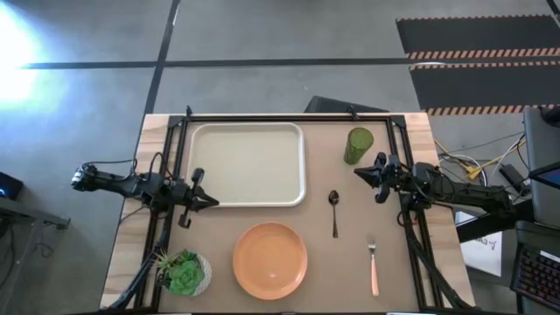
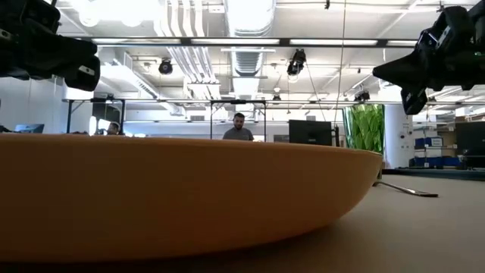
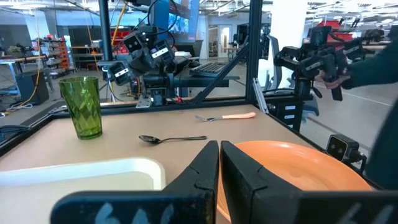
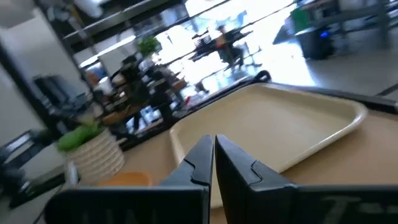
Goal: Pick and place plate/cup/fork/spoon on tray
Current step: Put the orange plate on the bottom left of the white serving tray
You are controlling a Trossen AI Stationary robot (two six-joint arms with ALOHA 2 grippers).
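Both grippers, left (image 1: 213, 200) and right (image 1: 358, 172), hover closed and empty above the table (image 1: 398, 280); plate (image 1: 269, 259), cup (image 1: 358, 145), fork (image 1: 373, 263) and spoon (image 1: 333, 210) lie outside the tray (image 1: 248, 164).

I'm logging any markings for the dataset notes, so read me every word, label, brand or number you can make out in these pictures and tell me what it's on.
No text reads clearly in any view.
White sheet of paper beside the table: dark handwriting, too small to read.
The tray, plate, cup, fork and spoon: no markings visible.
Screens and shelves in the room behind: too blurred to read.
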